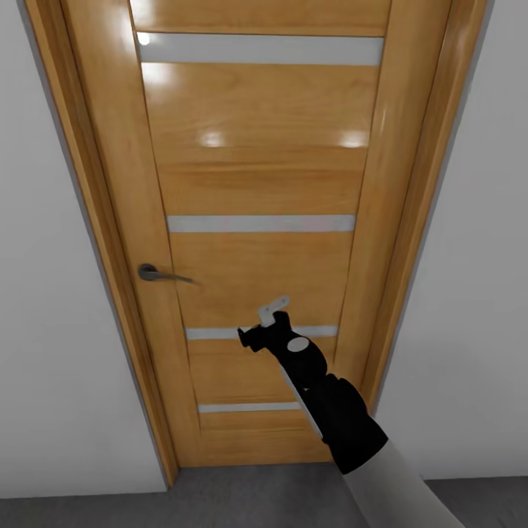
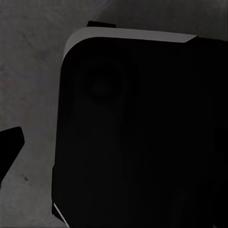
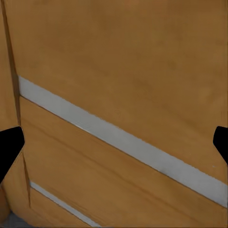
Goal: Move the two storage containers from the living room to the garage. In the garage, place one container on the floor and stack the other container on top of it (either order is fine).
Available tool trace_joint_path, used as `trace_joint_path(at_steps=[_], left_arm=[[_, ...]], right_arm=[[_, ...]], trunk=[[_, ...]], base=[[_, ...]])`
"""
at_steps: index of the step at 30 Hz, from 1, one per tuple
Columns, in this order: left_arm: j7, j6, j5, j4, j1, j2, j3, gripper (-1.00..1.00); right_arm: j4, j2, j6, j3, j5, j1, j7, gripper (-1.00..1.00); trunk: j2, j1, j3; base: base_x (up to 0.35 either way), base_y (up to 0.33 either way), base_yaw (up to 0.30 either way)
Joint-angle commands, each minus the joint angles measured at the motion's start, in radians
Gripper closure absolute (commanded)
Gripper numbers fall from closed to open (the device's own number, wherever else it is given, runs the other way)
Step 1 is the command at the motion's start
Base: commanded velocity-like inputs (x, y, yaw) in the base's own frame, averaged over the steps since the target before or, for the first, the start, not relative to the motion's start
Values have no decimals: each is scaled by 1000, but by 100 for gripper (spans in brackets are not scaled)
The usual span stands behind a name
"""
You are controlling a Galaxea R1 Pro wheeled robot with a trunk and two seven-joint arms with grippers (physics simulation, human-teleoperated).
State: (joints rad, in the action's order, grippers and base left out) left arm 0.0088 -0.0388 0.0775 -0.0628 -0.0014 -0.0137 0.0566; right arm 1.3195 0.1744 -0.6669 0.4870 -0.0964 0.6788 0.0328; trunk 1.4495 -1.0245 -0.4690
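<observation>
A: Where is the right end effector [image 1: 273,312]?
B: Raised in front of the door [image 1: 257,183], close to its lower half, beside the third pale strip [image 1: 260,331] from the top. Its wrist camera shows both dark fingertips [image 3: 9,147] at the picture's opposite edges, so the fingers stand wide apart with nothing between them.

A: And the task's things?
B: I can point to the floor [image 1: 242,499], a dark grey strip along the door's bottom edge. It lies well below the end effector.

A: What stands in the way?
B: The door, shut in its frame [image 1: 110,242], with white wall [image 1: 44,330] either side. A grey metal lever handle [image 1: 158,274] sits near the door's left edge, left of and above the end effector.

A: Materials?
B: Glossy honey-coloured wood with horizontal grain, crossed by flat pale grey strips; light glints on the upper panel.

A: The left end effector?
B: Its wrist camera shows one dark fingertip [image 2: 10,142] over rough grey floor, beside a big black rounded body [image 2: 142,133] with a pale rim. Open or closed, I cannot tell
</observation>
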Motion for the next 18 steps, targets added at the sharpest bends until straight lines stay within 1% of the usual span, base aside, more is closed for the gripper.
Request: trace_joint_path(at_steps=[1, 6, 9, 11, 12, 15, 18], left_arm=[[1, -2, 7, 0, 0, 0, 5, -100], [0, -1, 7, 0, 0, -1, 5, -100], [0, -1, 7, 0, 0, -1, 5, -100], [0, 0, 7, 0, 0, -1, 5, -100], [0, -1, 7, 0, 0, -1, 5, -100], [0, -1, 7, 0, 0, -1, 5, -100], [0, -1, 7, 0, 0, -1, 5, -100]], right_arm=[[0, 0, 4, 3, -10, 1, 4, -100], [-4, 0, 91, 8, -9, 1, 4, -100], [-25, 0, 111, 10, -9, 1, 4, -100], [-59, 0, 125, 12, -9, 1, 4, -100], [-88, 0, 151, 16, -9, 1, 4, -100], [-105, 0, 175, 30, -10, 1, 4, -100], [-111, 0, 183, 39, -10, 1, 4, -100]], trunk=[[0, 0, -1], [0, 0, -1], [0, 0, -1], [0, 0, -1], [0, 0, -1], [0, 0, -1], [0, 0, -1]], base=[[276, 0, 0], [304, 0, 0], [318, 0, 0], [320, 0, 0], [321, 0, 0], [322, 0, 0], [322, 0, 0]])
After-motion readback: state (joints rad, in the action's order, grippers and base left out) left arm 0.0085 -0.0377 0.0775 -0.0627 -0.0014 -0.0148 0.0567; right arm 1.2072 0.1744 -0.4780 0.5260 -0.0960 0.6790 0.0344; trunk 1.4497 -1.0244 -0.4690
